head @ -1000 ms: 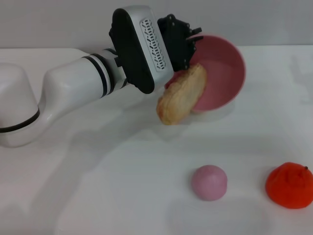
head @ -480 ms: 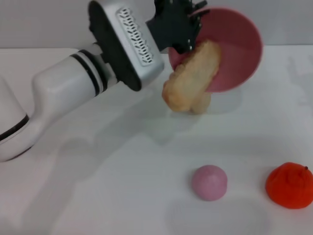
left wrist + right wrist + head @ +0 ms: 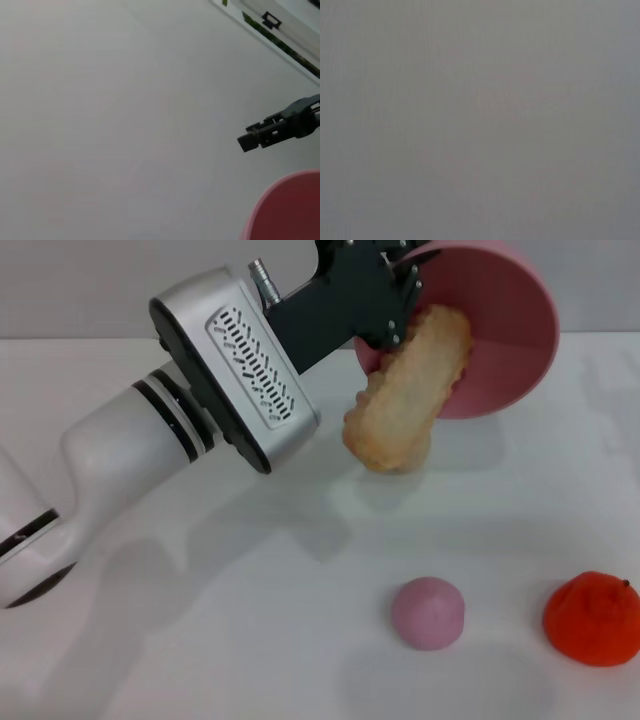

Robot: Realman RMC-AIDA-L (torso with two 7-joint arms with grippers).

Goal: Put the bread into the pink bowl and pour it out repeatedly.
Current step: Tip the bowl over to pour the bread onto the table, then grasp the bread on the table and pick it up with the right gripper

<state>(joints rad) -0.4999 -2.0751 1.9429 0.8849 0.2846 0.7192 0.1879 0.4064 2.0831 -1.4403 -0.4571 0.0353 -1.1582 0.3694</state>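
- The left end effector [image 3: 385,285] is raised above the far part of the white worktop [image 3: 250,620], pinching the near rim of the pink bowl [image 3: 500,325].
- The bowl is tipped steeply, its opening facing the camera.
- The bread [image 3: 408,390] hangs out of the bowl, upper end against the rim beside the end effector, lower end well above the worktop, pale underside outward.
- A pink ball [image 3: 428,612] and an orange-red toy [image 3: 592,618] lie nearer, well apart from the bowl.
- The right end effector is out of the head view.

The pink bowl [image 3: 495,330] has risen, tipping the bread [image 3: 408,390] steeper.
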